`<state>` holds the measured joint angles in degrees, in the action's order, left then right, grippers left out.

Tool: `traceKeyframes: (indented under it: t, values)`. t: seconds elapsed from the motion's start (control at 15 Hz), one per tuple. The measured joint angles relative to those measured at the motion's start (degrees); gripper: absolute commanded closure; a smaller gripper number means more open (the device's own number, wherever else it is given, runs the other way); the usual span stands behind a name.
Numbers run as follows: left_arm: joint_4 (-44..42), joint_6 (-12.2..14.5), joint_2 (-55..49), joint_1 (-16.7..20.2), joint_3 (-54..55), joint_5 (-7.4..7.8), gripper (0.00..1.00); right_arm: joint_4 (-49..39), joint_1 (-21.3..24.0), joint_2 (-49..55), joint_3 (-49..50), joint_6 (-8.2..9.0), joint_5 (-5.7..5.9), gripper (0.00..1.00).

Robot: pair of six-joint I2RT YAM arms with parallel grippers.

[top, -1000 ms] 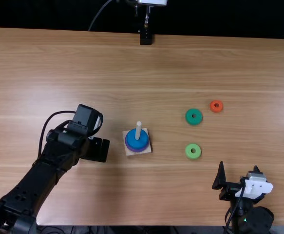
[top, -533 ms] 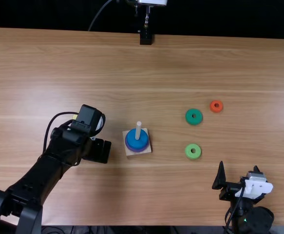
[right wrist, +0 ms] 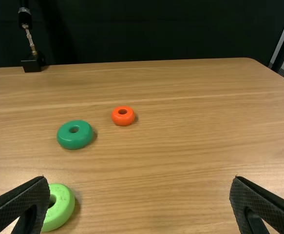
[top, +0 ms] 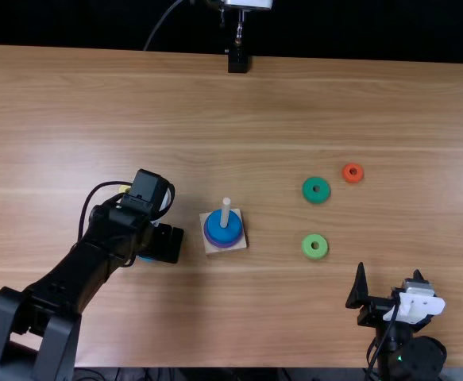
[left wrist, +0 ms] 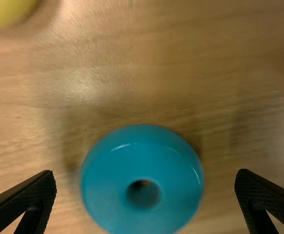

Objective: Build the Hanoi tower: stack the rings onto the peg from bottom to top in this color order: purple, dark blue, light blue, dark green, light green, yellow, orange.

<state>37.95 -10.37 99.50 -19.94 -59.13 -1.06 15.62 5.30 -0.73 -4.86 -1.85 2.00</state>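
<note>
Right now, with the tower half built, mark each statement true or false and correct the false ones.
1. The dark blue ring sits above the purple ring on the peg. True.
2. The left gripper is shut on the light blue ring. False: its fingers are open, apart from the ring.
3. The orange ring is on the peg. False: it lies on the table.
4. The dark green ring is nearer the orange ring than the light green ring is. True.
</note>
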Motion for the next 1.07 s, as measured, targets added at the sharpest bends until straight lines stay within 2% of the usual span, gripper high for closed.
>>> traceKeyframes:
  t: [0.53,0.6,0.73,0.8,0.93,1.07]
  values:
    - [-0.4,0.0,0.3,0.0,0.4,0.17,0.00,0.0,0.0,0.0,0.0,0.02,0.02,0.00]
    - [-0.2,0.0,0.3,0.0,1.2,1.03,0.08,0.0,0.0,0.0,0.0,-0.02,0.00,0.00]
    - [-0.2,0.1,0.3,0.1,1.4,1.73,0.69,0.0,0.0,0.0,0.0,0.00,-0.02,0.00]
    - [-0.5,0.1,0.2,0.1,1.6,1.73,0.84,0.0,0.0,0.0,0.0,0.00,0.00,0.00]
    - [-3.2,0.1,-0.4,0.1,2.7,1.79,0.98,0.0,0.0,0.0,0.0,0.00,0.00,0.00]
    - [-4.7,0.0,-0.5,0.1,2.9,2.45,1.00,0.0,0.0,0.0,0.0,0.00,-0.02,0.00]
